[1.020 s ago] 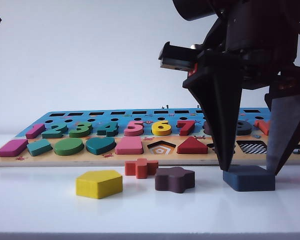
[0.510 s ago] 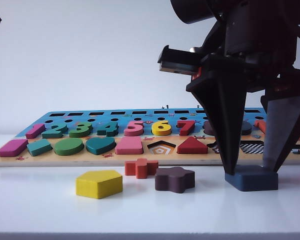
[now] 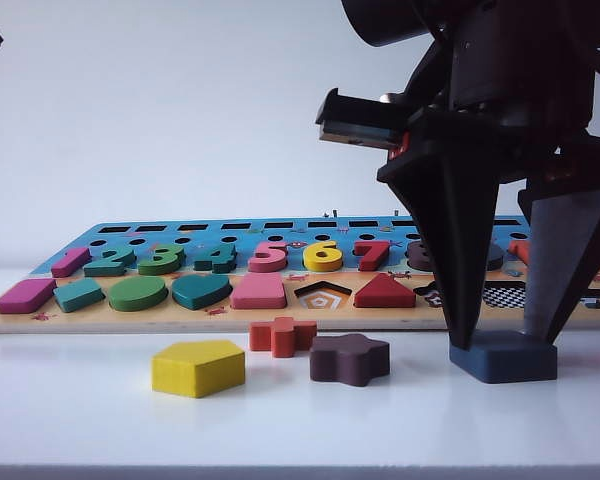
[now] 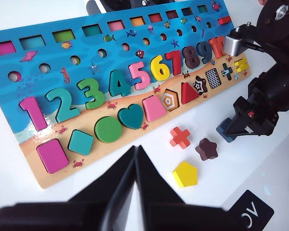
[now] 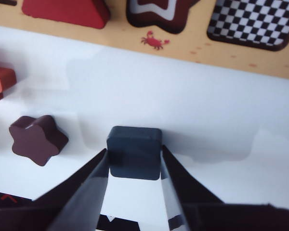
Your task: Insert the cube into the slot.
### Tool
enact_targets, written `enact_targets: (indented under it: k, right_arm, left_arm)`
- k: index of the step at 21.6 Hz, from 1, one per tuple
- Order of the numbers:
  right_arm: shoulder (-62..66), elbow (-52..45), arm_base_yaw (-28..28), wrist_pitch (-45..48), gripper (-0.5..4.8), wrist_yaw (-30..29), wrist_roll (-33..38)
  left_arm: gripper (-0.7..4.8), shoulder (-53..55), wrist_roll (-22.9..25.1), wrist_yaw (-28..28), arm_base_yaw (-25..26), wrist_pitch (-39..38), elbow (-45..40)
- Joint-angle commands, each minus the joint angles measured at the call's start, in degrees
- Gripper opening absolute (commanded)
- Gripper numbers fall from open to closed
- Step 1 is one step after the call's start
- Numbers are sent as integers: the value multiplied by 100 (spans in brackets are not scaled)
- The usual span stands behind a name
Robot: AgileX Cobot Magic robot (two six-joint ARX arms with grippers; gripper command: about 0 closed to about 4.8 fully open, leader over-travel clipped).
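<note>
The white surface (image 3: 80, 410) carries a long wooden puzzle board (image 3: 110, 322) along its far side, most of its numbers and shapes already seated. Towards the right end of the board sits the slot (image 5: 253, 21), a square recess with a black-and-white checkered floor, open and empty. In front of the board, on the bare surface, lies the cube (image 5: 134, 151), a flat navy block with rounded corners, near the slot but not yet lifted. The right pincer (image 5: 134, 166) stands over it, fingers down either side and touching or all but touching its flanks; I cannot tell if the grip is firm. The left pincer (image 4: 136, 161) hangs high over the bare surface in front of the board, its fingers together and empty. The block looks light, stiff and smooth-painted, so it may slip; taking it squarely across two opposite flat sides seems best. A maroon star (image 3: 349, 359), a red cross (image 3: 282, 336) and a yellow pentagon (image 3: 197, 367) lie loose nearby.
</note>
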Motion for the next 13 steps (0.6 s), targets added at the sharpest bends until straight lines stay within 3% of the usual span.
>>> enact_targets:
  k: [1, 6, 10, 13]
  right_arm:
    - [-85, 46, 4, 236, 141, 52, 37]
    - [-282, 118, -4, 490, 116, 144, 33]
    - [-503, 199, -83, 503, 89, 861, -72]
    - [-516, 199, -354, 511, 89, 1086, -74]
  left_arm:
    - [7, -9, 22, 44, -2, 85, 24]
    - [7, -9, 24, 44, -2, 85, 24]
    - [7, -9, 22, 42, -2, 85, 24]
    - [7, -9, 22, 42, -2, 85, 24]
